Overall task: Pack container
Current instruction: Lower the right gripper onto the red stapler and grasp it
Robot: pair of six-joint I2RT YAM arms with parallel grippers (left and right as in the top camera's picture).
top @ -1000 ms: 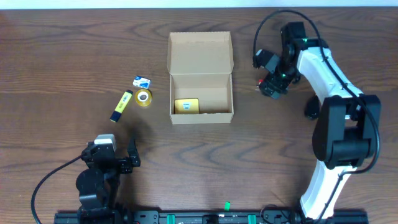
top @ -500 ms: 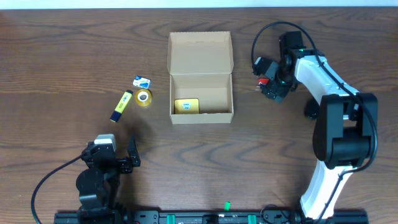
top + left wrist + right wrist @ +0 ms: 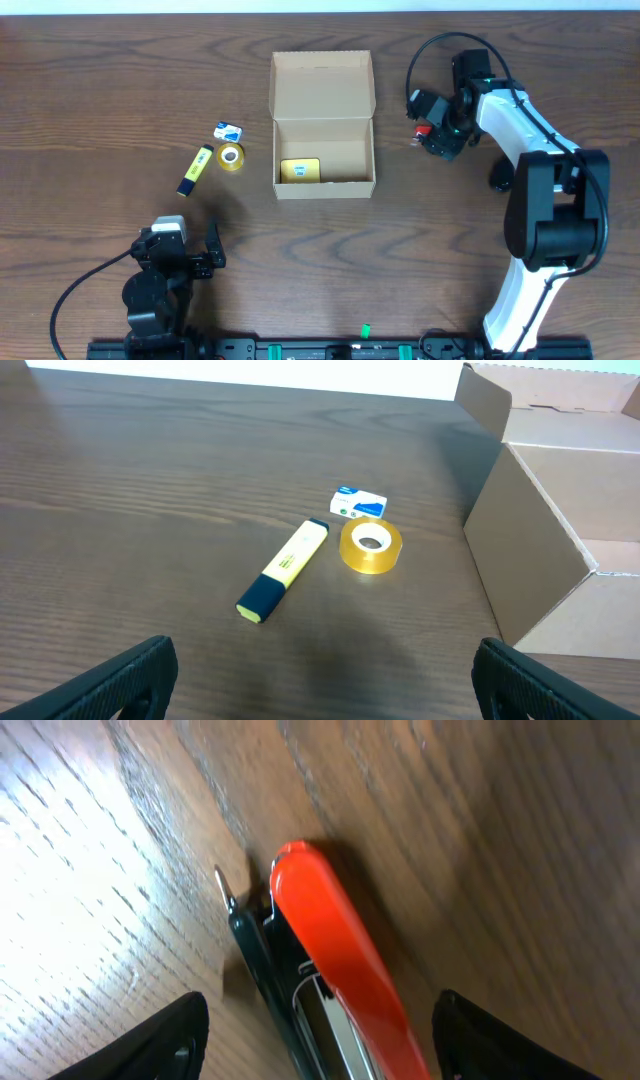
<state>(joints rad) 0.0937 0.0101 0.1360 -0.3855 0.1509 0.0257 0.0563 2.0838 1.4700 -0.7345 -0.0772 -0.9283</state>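
Dark wood-grain table (image 3: 90, 90), white backdrop (image 3: 250, 368) beyond its far edge

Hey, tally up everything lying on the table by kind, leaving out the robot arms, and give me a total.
cardboard box: 1
little yellow box inside it: 1
highlighter: 1
tape roll: 1
blue-and-white packet: 1
red stapler: 1
black mouse: 1
Total: 7

Red-black stapler (image 3: 338, 955) on wood table (image 3: 520, 820) — jaws either side, apart from it.
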